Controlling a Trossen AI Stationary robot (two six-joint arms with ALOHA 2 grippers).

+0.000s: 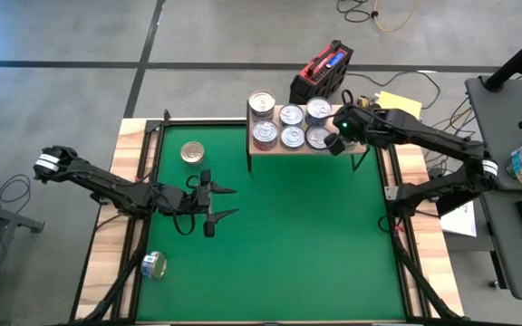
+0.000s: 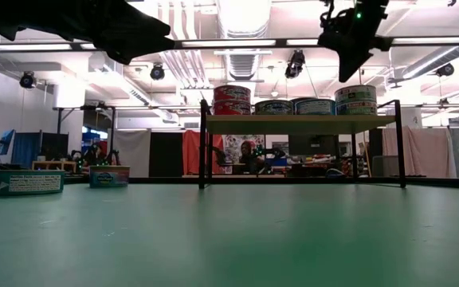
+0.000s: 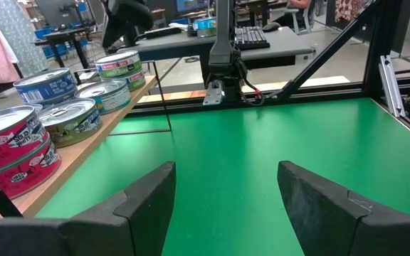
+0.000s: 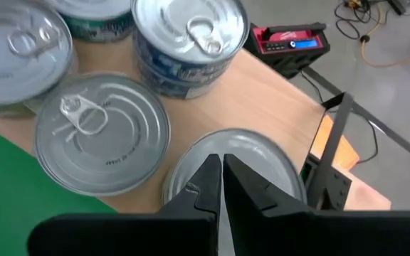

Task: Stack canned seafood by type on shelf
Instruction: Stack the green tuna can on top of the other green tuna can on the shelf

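While the right gripper (image 4: 221, 181) hangs with fingers nearly closed and empty just above the silver tin (image 4: 235, 163) at the shelf (image 1: 279, 148) corner, a careless move could knock it off; the left gripper (image 1: 214, 203) waits partly open, holding nothing, well short of the shelf.

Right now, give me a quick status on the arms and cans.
Right gripper shut, above a shelf can. Left gripper open, empty, over the mat. Two cans off the shelf.

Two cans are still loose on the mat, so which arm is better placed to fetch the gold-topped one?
Left. Its open hand hovers over the mat just below the gold-topped can, while the right hand, shut, is over the cans at the shelf.
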